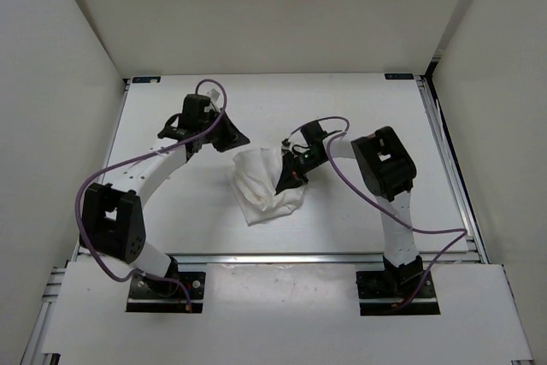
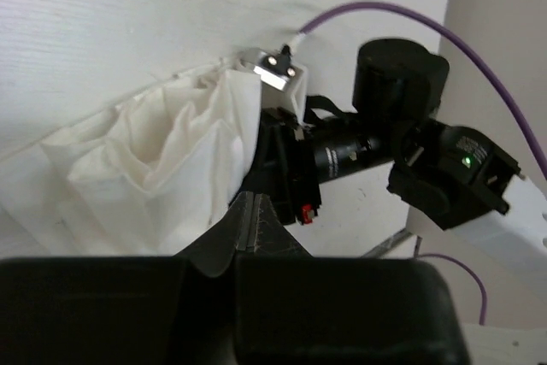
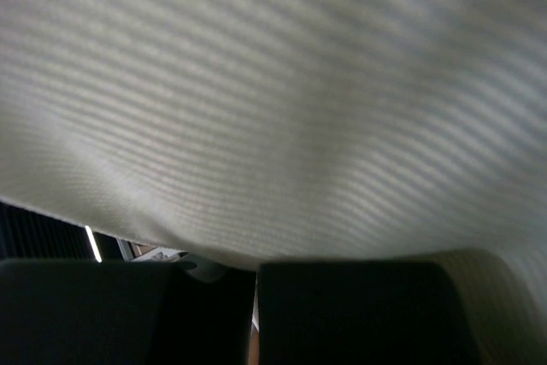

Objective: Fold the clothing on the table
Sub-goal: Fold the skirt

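A: Top view?
B: I'm seeing the clothing (image 1: 261, 192) lying bunched mid-table (image 1: 171, 203), with open surface all round. The right gripper (image 1: 287, 180) is clenching its right edge.
A: Left wrist?
B: The left gripper (image 2: 248, 226) is moving, clenched and empty, beside the bunch.
A: Right wrist?
B: Ribbed fabric is filling the frame.

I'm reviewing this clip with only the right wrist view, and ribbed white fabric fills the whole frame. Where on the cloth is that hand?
Observer: From above, the right hand is shut on the right part of the cloth, which lies bunched near the middle of the table.
Operator: Is the other hand on the fabric too?
Observer: No. The left hand is shut just beyond the cloth's far left corner and is holding nothing that I can see.
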